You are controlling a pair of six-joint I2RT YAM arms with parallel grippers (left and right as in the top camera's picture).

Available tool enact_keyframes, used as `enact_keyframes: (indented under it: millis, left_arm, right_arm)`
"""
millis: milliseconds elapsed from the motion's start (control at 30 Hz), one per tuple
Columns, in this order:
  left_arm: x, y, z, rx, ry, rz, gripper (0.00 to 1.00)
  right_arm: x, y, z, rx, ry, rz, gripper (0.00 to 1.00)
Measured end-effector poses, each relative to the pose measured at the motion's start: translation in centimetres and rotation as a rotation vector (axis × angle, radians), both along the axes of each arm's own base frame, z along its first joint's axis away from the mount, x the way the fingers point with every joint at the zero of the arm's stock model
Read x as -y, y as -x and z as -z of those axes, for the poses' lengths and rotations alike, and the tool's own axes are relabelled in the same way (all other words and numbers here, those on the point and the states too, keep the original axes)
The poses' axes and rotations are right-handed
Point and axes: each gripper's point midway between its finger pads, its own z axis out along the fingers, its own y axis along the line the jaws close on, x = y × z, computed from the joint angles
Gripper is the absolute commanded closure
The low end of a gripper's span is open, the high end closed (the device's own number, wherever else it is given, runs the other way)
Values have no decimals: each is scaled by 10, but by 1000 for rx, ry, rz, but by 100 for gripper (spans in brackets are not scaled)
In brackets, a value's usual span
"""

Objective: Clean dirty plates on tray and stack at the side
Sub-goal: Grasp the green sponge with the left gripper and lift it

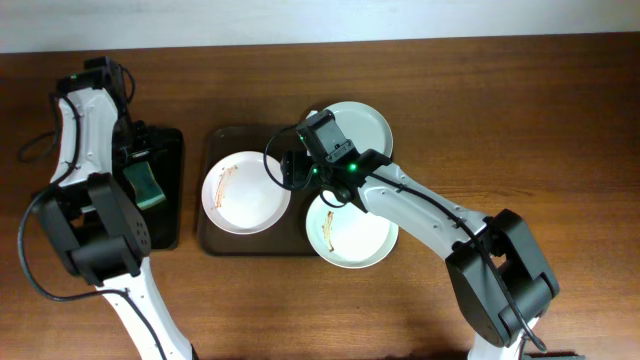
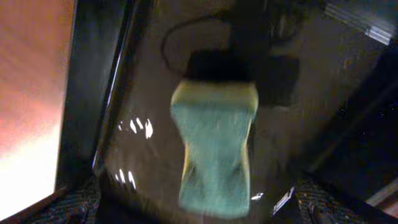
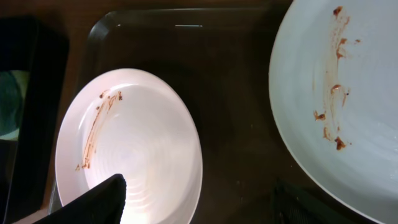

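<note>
The dark brown tray (image 1: 215, 238) holds a white plate (image 1: 240, 195) with a thin brown smear on its left half. A second smeared plate (image 1: 352, 238) and a third plate (image 1: 365, 125) lie at the tray's right edge, mostly over the table. My right gripper (image 1: 290, 168) is open; in the right wrist view the gripper (image 3: 205, 202) straddles the right rim of the left plate (image 3: 134, 149), with the smeared plate (image 3: 336, 87) at the right. My left gripper (image 2: 199, 208) is open over a green sponge (image 2: 214, 146), its fingers apart from it.
The sponge (image 1: 145, 187) lies in a narrow glossy black tray (image 1: 168, 215) left of the brown tray. The left arm rises along the table's left side, with a cable near its base. Bare wood lies to the right and front.
</note>
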Motion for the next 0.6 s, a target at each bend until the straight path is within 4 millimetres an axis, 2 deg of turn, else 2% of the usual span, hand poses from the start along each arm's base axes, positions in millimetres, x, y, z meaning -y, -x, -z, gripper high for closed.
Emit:
enact_keyframes:
  millis: [167, 300, 433, 600]
  left_arm:
    - [11, 30, -13, -100, 47, -17, 1]
    - [16, 37, -11, -105, 63, -69, 1]
    - [19, 35, 21, -78, 78, -85, 6]
    - [19, 31, 49, -32, 109, -89, 21]
  right_arm:
    - [0, 0, 0, -1, 1, 0, 25]
    - [0, 0, 1, -1, 4, -2, 25]
    - [1, 1, 1, 0, 8, -8, 25]
    - [1, 1, 1, 0, 10, -8, 25]
